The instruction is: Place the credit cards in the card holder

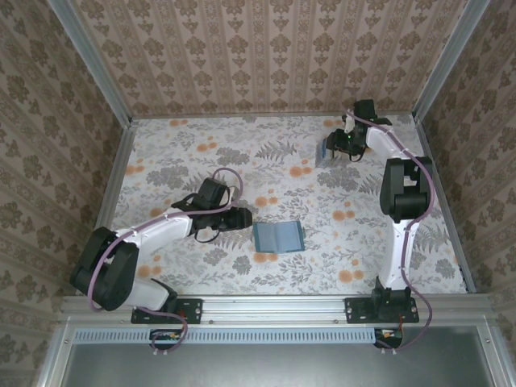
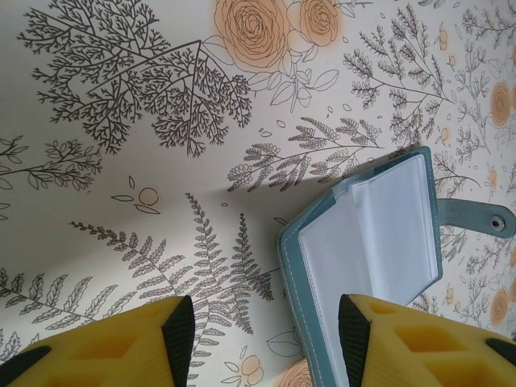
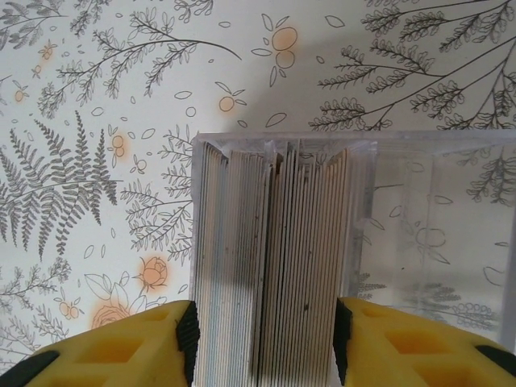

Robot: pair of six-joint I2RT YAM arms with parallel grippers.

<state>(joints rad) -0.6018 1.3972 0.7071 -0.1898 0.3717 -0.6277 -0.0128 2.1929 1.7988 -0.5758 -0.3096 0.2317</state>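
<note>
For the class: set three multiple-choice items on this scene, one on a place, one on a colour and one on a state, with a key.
1. Where does the stack of thin grey-white plastic credit cards stand?
A in a clear plastic box
B in a metal bowl
C inside a drawer

2. What colour is the cover of the small flat bifold card holder?
A red
B teal-blue
C black

3. How does the card holder lie?
A folded shut
B open, inside up
C standing on edge

Key: 1 A, clear walls surround the cards; 2 B, its teal-blue edge shows in the left wrist view; 3 B, its pale inside faces up.
</note>
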